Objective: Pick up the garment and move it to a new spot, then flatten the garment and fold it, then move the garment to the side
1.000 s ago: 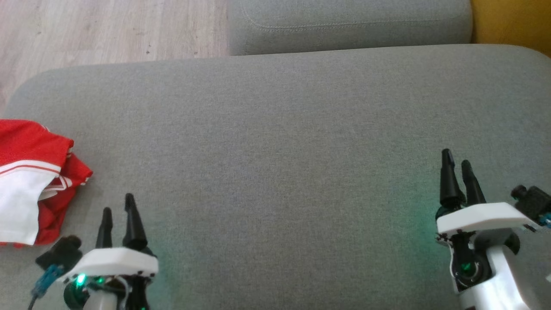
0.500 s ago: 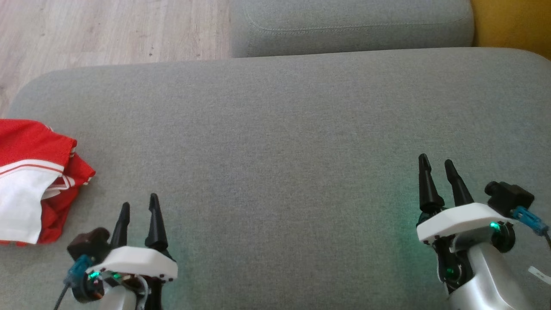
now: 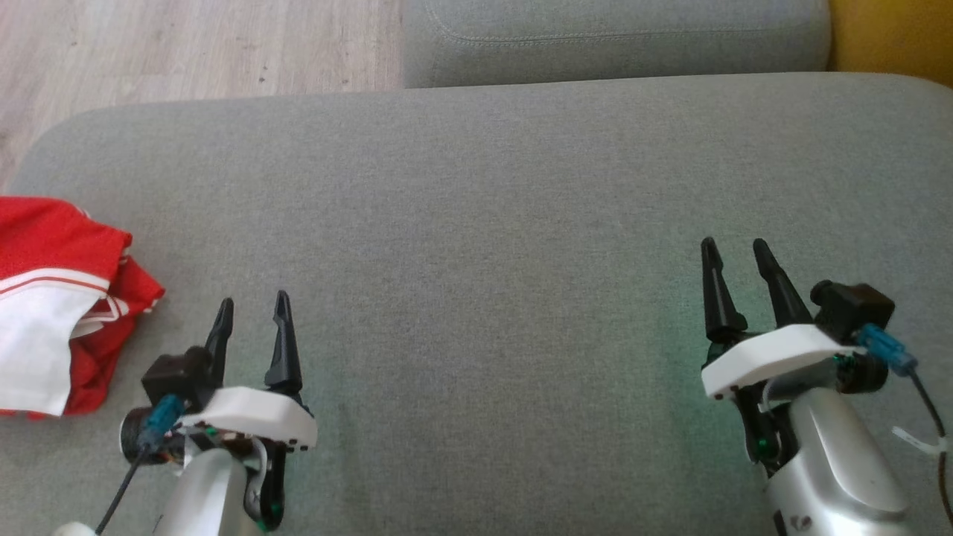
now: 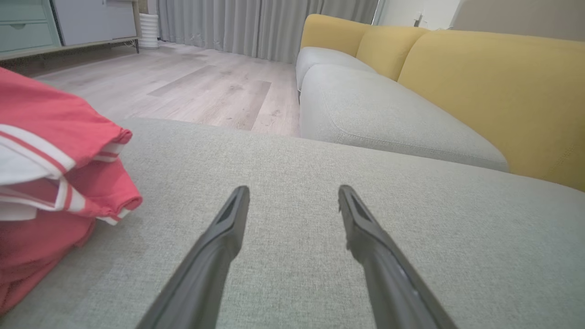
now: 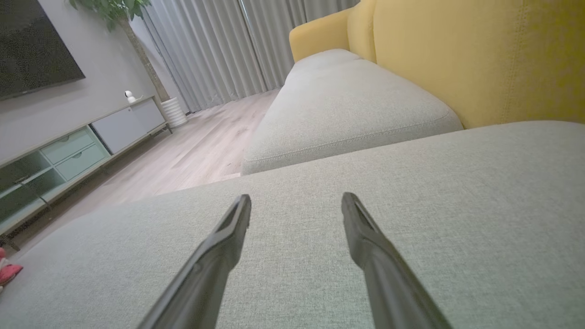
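**Both claws wide open, garment waiting at the far left**

Here is the big grey seat cushion (image 3: pixel 476 223), and on its left edge lies the garment (image 3: pixel 52 298), a red piece with white panels and thin striped trim, bunched and folded over itself. From the left wrist view the garment (image 4: pixel 45 151) sits off to the left of the fingers, layered in soft folds and resting on the cushion.

The left claw (image 3: pixel 253 298) is at the lower left, fingers pointing up the cushion, spread apart with nothing between them. It is near the garment but clear of it, with bare grey fabric between the two. The left wrist view confirms it: the left claw (image 4: pixel 293 189) gapes over plain cushion.

Over on the other side the right claw (image 3: pixel 733 242) is well apart from the garment, also gaping and holding nothing. Its own camera shows the right claw (image 5: pixel 296 196) above bare upholstery, with a sliver of red garment (image 5: pixel 7 269) at the far left edge.

Beyond lie a second grey cushion (image 3: pixel 618 37), yellow backrests (image 4: pixel 493 91), a wooden floor (image 3: pixel 186 45) and grey curtains (image 4: pixel 256 23).
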`<state>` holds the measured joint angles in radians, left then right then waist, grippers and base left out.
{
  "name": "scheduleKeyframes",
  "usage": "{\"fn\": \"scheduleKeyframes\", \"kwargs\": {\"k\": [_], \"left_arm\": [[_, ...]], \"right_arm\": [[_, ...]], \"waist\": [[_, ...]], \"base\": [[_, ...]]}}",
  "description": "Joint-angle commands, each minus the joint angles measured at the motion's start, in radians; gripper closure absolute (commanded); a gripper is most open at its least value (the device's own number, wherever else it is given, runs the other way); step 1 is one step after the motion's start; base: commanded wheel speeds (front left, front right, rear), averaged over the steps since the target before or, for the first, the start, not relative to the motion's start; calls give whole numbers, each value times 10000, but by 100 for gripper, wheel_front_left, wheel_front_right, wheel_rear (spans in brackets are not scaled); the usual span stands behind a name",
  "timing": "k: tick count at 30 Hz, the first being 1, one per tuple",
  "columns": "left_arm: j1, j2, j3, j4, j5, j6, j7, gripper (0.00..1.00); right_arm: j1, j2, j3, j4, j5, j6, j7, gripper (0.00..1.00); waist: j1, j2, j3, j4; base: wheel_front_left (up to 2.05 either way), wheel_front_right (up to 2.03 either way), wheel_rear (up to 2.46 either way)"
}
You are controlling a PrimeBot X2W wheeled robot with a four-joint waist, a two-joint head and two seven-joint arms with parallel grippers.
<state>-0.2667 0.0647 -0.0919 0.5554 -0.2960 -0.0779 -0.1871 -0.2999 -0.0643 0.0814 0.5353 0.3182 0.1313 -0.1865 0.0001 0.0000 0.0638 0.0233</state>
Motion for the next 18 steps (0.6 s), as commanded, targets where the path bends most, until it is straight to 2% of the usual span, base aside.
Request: {"fn": "scheduleKeyframes", "kwargs": {"k": [1, 18], "left_arm": [[-498, 253, 228, -163, 299, 86, -156, 0], [-234, 105, 511, 9, 1986, 581, -655, 0]], "right_arm": [[-511, 65, 226, -193, -311, -5, -159, 0], [-393, 135, 17, 76, -2477, -5, -661, 0]], "waist": [[-1, 0, -6, -8], [-1, 0, -232, 91]], "base": [[0, 0, 0], [0, 0, 0]]}}
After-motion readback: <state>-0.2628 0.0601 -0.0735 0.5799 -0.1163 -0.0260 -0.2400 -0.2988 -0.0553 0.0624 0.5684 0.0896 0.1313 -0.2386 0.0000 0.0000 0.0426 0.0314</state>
